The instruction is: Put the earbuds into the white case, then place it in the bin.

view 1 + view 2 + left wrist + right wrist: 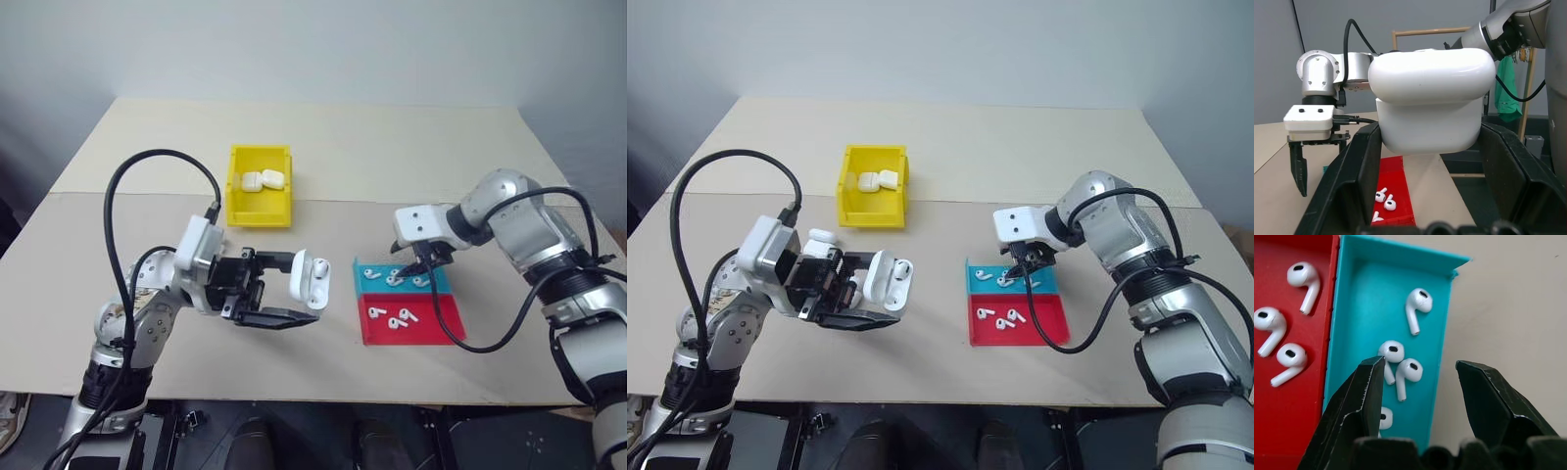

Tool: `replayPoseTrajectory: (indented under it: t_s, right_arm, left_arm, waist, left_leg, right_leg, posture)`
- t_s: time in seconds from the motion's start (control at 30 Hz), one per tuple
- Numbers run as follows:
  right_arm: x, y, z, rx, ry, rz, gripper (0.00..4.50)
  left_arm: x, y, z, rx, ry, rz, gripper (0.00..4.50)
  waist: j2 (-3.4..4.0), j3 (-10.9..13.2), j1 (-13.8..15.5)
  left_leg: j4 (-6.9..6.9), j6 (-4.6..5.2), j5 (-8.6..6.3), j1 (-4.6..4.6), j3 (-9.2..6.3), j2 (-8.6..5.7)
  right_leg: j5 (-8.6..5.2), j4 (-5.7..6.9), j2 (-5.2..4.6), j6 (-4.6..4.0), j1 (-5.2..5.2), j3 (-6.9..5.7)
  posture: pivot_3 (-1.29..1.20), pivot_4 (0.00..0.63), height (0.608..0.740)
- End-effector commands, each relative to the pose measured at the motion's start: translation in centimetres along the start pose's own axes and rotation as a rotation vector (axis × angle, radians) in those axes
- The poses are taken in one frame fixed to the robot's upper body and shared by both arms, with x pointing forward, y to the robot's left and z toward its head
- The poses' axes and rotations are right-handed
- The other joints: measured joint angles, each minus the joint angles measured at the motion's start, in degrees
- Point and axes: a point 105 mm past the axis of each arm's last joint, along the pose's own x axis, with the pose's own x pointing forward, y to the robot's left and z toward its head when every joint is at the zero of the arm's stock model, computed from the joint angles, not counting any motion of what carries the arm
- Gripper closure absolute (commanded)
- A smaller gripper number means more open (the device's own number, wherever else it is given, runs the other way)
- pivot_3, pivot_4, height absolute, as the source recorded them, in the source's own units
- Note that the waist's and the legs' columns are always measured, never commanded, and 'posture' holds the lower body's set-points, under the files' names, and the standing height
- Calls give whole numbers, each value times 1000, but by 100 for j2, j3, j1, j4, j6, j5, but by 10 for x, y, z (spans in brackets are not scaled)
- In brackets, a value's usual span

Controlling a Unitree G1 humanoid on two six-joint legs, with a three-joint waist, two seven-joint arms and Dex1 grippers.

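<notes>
My left gripper (302, 286) is shut on the white case (313, 279), holding it above the table with its lid hinged open. In the left wrist view the case (1432, 103) sits between the two black fingers. Several earbuds (1418, 301) lie in a shallow blue tray (374, 286) and more earbuds (1303, 274) lie in the red tray (436, 328) in front of it. My right gripper (1420, 367) points down over the blue tray, open, with an earbud (1409, 369) on the tray floor below the gap. The yellow bin (260, 217) stands further back on the table.
White cases (263, 180) lie inside the yellow bin. The blue and red trays sit one behind the other near the table's front right. A black cable (157, 157) loops up from my left arm. Bare tabletop (411, 157) lies behind the trays.
</notes>
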Motion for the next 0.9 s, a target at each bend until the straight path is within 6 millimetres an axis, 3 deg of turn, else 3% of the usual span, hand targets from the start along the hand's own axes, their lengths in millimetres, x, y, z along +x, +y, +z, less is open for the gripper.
replayPoseTrajectory:
  t_s: [0.03,0.5,0.9]
  right_arm:
    - [-13,1,-3,-41,21,4,1698]
    - [-6,3,-26,-122,104,69,1698]
    - [6,5,-32,-146,125,88,1698]
  left_arm:
    - [8,-5,7,38,-33,-24,1769]
    - [17,-10,6,28,-35,-7,1769]
    - [14,-9,10,32,-28,10,1769]
  waist:
    - [0,0,11]
    - [0,0,1]
    - [0,0,-11]
  left_leg:
    - [0,0,0,0,0,0]
    - [0,-1,1,6,0,0]
    - [0,-2,1,6,0,0]
  right_leg:
    - [0,0,0,0,0,0]
    - [0,1,0,0,3,1]
    - [0,1,0,0,4,0]
  posture:
    - [0,150,740]
    - [0,150,740]
    - [0,150,740]
